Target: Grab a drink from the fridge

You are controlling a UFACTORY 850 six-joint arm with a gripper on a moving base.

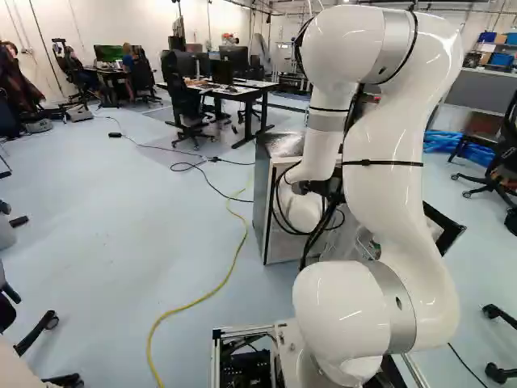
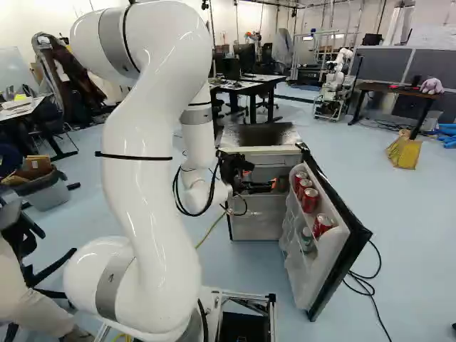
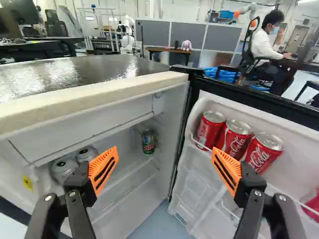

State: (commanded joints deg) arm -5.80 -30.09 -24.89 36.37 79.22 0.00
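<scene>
One step done: fridge door [image 2: 342,274] open. Grab remains: tool [image 3: 165,149] wide open, empty, red cans [image 3: 236,141] at its one o'clock.

**White Arm Is Reaching Toward Open Fridge**

A white, jointed robot arm [image 2: 146,142] is rising beside a boxy, silver-grey metal fridge [image 2: 256,221], its black end effector with orange pads [image 2: 263,182] hovering near the opening. The black-edged, white-lined door [image 2: 296,271] is standing open, its shelves holding red cylindrical metal cans [image 2: 309,200] and one green-and-silver can [image 2: 307,241].
</scene>
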